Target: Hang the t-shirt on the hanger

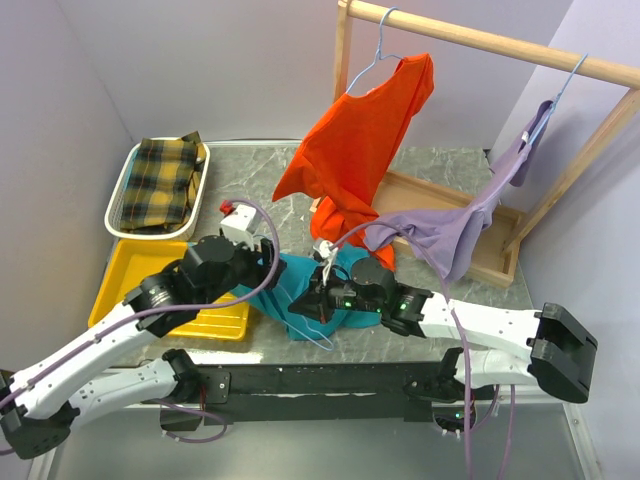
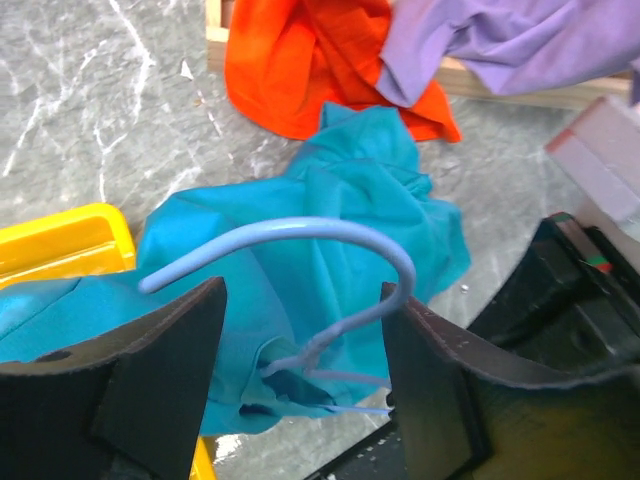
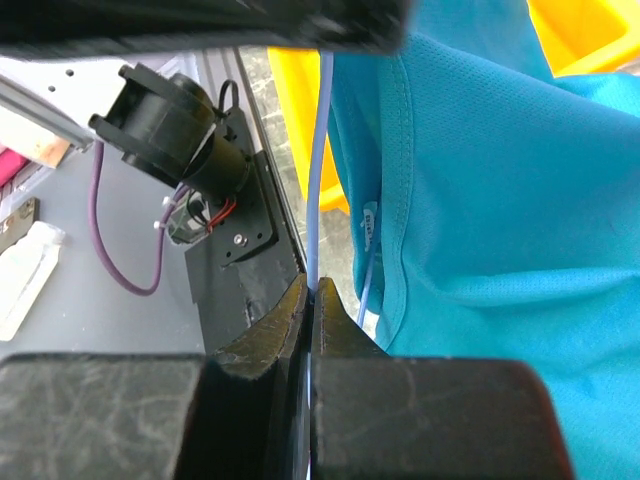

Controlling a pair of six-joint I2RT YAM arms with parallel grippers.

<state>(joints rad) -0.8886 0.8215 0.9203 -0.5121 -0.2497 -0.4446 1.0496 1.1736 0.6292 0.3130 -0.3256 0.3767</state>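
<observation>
The teal t-shirt [image 1: 295,285] lies crumpled on the marble table between my two arms. In the left wrist view the t-shirt [image 2: 330,200] has the pale-blue wire hanger [image 2: 300,228] coming out of its neck opening. The hook arches between the fingers of my left gripper [image 2: 305,300], which stands open; the wire touches the right finger [image 2: 430,380]. My right gripper [image 3: 314,290] is shut on a straight run of the hanger [image 3: 320,150] beside the t-shirt [image 3: 480,200]. From above, a loop of the hanger [image 1: 320,340] pokes out under the right gripper [image 1: 322,285], with the left gripper [image 1: 268,265] just to its left.
An orange shirt [image 1: 360,140] and a lilac shirt [image 1: 450,225] hang on wire hangers from the wooden rail [image 1: 480,42], their hems trailing close behind the t-shirt. The rack's wooden base [image 1: 420,195] sits behind them. A yellow tray [image 1: 125,275] and a white basket [image 1: 125,180] with plaid cloth stand at left.
</observation>
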